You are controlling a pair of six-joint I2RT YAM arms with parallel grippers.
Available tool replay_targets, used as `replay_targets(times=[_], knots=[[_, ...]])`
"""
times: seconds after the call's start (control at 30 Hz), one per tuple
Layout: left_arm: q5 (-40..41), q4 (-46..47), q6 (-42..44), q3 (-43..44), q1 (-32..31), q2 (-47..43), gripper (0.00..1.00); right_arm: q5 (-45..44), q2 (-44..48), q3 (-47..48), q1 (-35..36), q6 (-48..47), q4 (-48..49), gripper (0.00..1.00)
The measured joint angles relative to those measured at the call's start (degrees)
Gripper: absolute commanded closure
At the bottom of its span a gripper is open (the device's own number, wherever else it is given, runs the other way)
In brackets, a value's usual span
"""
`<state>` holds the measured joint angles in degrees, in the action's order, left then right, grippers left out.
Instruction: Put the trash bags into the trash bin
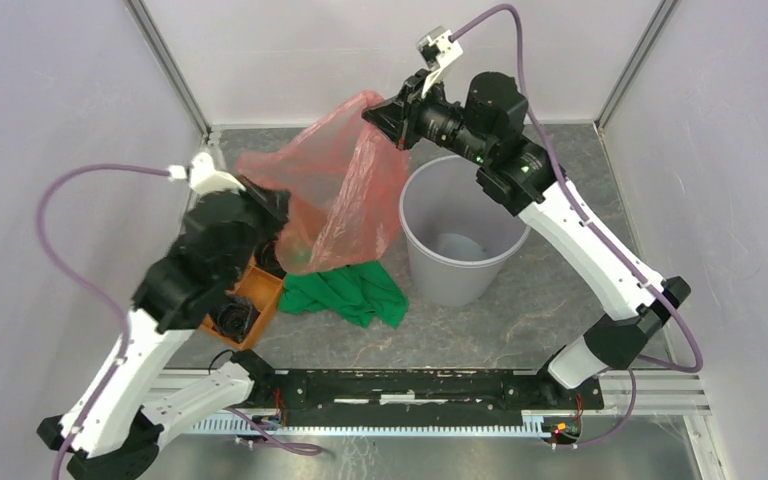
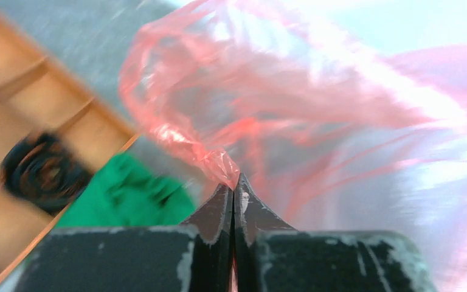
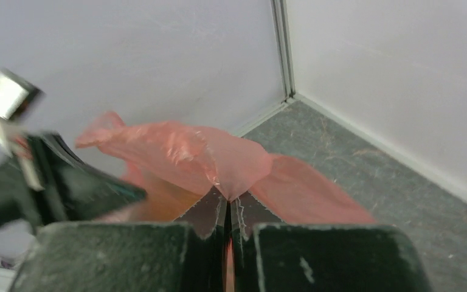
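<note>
Looks like the carry-over step to me: the bag is lifted but isn't in the bin yet.

Nearest the arms, the green cloth point(image 1: 348, 292) lies on the tabletop point(image 1: 490, 340) beside the orange compartment tray point(image 1: 257, 290), and neither is part of the job. Just beyond them, the left gripper point(image 2: 234, 184) has its jaws pressed together on a twisted bit of the film at the bag's left edge. The red-pink trash bag point(image 1: 345, 190) hangs between the two arms, left of the trash bin point(image 1: 460, 235), with its lower end dangling over the cloth. At the far end, the right gripper point(image 3: 228, 199) is pinching the top corner, jaws tight on the film.

My guess for the next move is to swing both ends right until the bag sits over the bin mouth, then lower it and let go. It'll need stuffing, since the bag looks bigger than the bin.

The bag itself is thin, glossy and crinkly, see-through enough to show green behind it, and ballooned out.
</note>
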<state>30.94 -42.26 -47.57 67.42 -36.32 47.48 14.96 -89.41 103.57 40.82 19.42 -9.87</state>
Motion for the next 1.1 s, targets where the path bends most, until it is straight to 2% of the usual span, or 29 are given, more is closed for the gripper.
replay_targets(times=[0.2, 0.37, 0.47, 0.57, 0.73, 0.93, 1.1], knots=[[-8.39, 8.15, 9.53, 24.28, 0.04, 4.26, 0.98, 1.14, 2.86, 5.88, 0.02, -6.01, -5.6, 0.95], [-22.73, 14.6, 13.29, 40.19, 0.24, 8.26, 0.98, -0.04, 11.28, 6.25, 0.0, -10.23, -8.81, 0.94], [-32.09, 20.28, 13.05, 45.92, 0.24, 11.39, 0.98, -3.1, 18.27, 6.05, 0.04, -12.28, -8.92, 0.95], [-40.72, 26.4, 11.13, 48.35, 0.24, 15.54, 0.98, -6.95, 24.81, 5.18, 0.04, -13.81, -8.13, 0.99], [-49.53, 35.6, 4.79, 49.05, 0.24, 25.57, 0.98, -16.87, 33.44, 1.86, 0.04, -15.82, -6.29, 0.99], [-54.07, 40.17, -3.72, 46.51, 0.24, 36.13, 0.98, -28.2, 36.89, -3.15, 0.04, -18.45, -8.26, 0.99], [-54.66, 43.15, -8.39, 38.34, 0.02, 36.74, 0.98, -33.03, 37.35, -3.85, 0.04, -20.33, -12.15, 0.99]])
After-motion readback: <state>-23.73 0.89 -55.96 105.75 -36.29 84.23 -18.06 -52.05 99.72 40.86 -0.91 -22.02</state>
